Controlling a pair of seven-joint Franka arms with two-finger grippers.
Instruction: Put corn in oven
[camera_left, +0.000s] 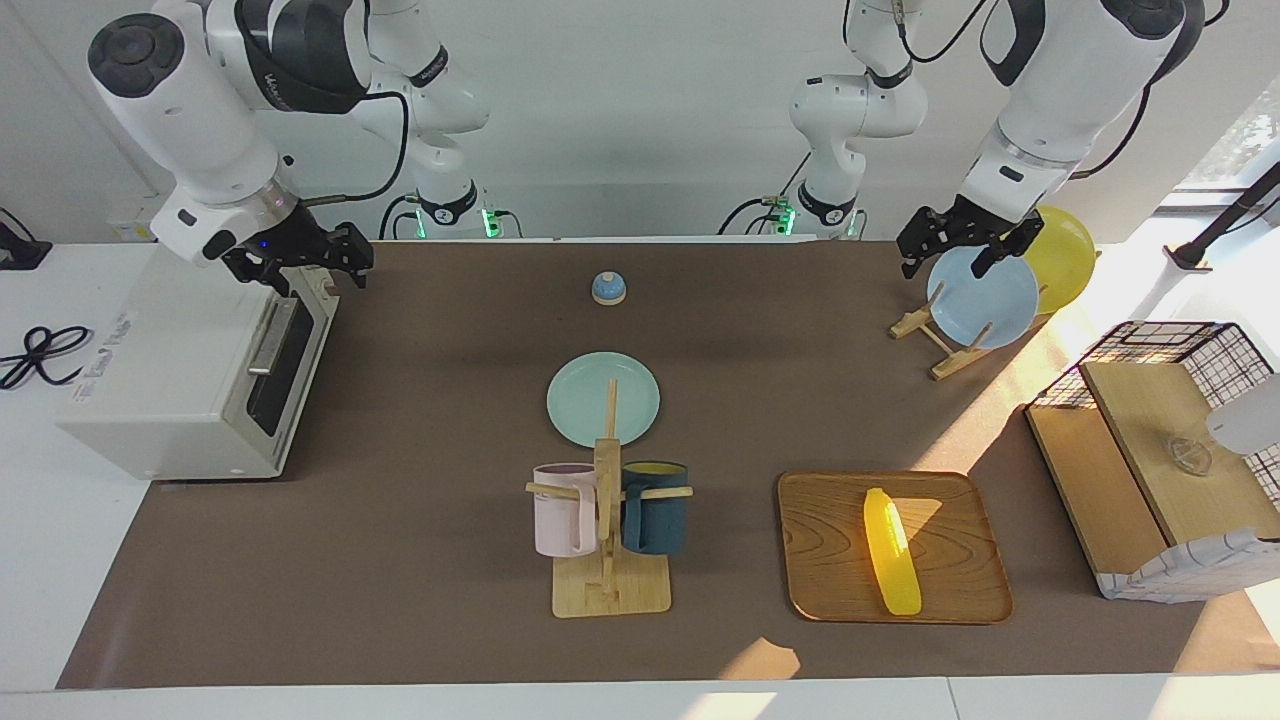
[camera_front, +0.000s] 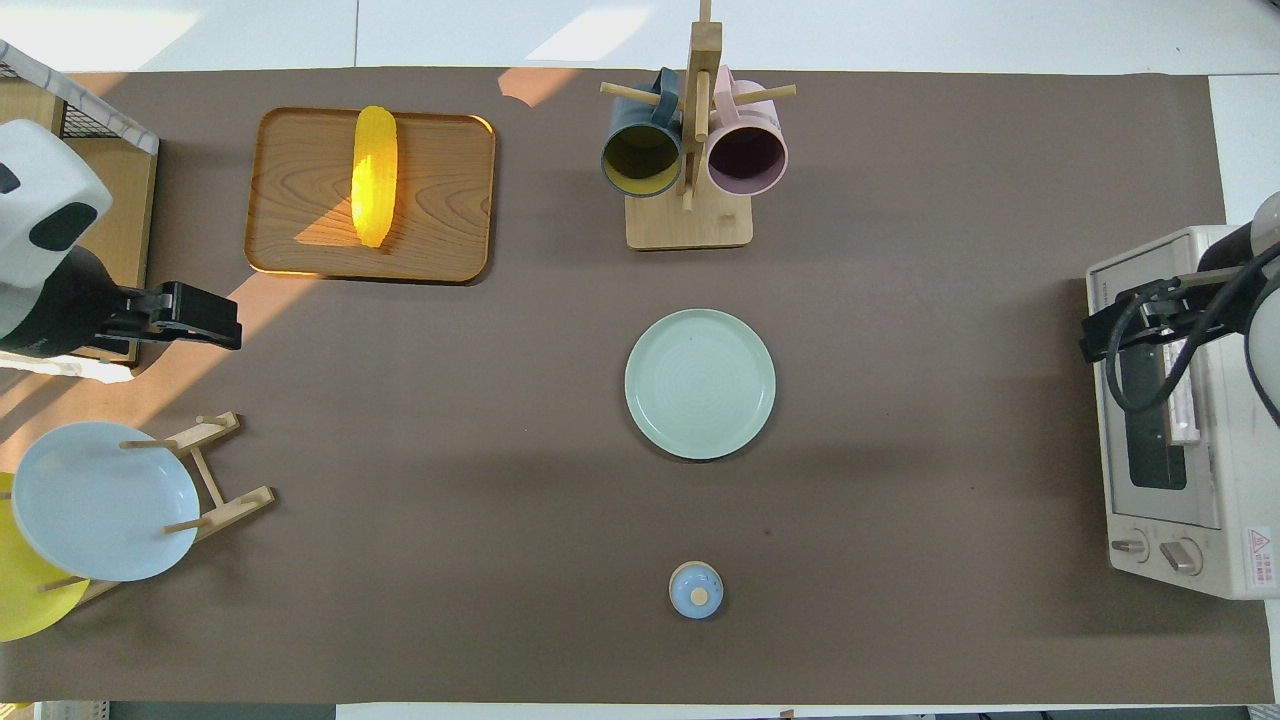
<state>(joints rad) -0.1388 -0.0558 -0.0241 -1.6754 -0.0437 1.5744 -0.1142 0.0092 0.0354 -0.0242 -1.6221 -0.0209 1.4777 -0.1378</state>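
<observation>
Nearest the robots, close to their edge of the counter (camera_left: 400, 600), a small blue bell (camera_left: 608, 288) sits about midway along it. At the left arm's end of that edge a wooden rack (camera_left: 940, 345) holds a pale blue plate (camera_left: 985, 298) and a yellow plate (camera_left: 1065, 255) upright on their rims. The left pincer (camera_left: 960, 250) hangs in the air over this rack, above the blue plate; it is fully released. At the right arm's end the oven (camera_left: 170, 380) stands at the counter's edge with its door closed, the handle (camera_left: 265, 335) and dark window turned toward the middle of the counter. The right pincer (camera_left: 305, 265) is up over the oven's top edge, just above the door; it is fully released too.

Farther out, in the middle of the counter, lies a pale green plate (camera_left: 603, 400). Farther still, toward the edge away from the robots, a wooden mug tree (camera_left: 608, 540) carries a pink mug (camera_left: 563, 510) and a dark blue mug (camera_left: 655, 507) on its pegs. Beside it, toward the left arm's end, a wooden tray (camera_left: 830, 560) holds the corn (camera_left: 892, 550), lying flat along the tray's middle, well apart from the oven. At the left arm's corner stands a wire basket with wooden boards (camera_left: 1150, 450)
</observation>
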